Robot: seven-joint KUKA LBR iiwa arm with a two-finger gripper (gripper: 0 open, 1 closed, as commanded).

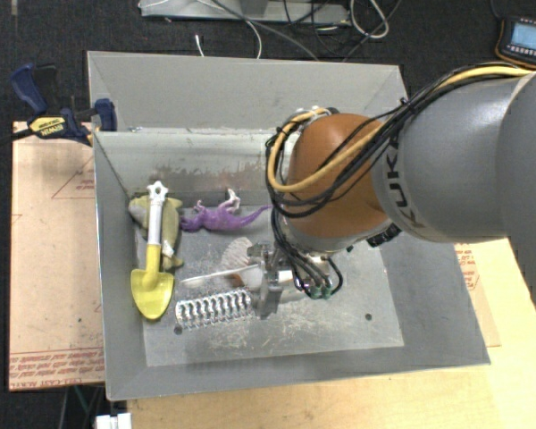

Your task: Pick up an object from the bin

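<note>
The gripper (pixel 270 293) stands low over the floor of the bin (pixel 366 324), near its middle. The silver wire coil (pixel 213 311) lies just beside it, toward the view's left. The coil's long axis runs left to right, with its right end nearest the tool. Whether the gripper is open or grasps anything cannot be determined.

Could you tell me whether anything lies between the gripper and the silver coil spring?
Nothing visible does. The gripper is at the right end of the silver coil spring. The yellow shovel lies at its other end, and the purple toy lizard farther back.
</note>
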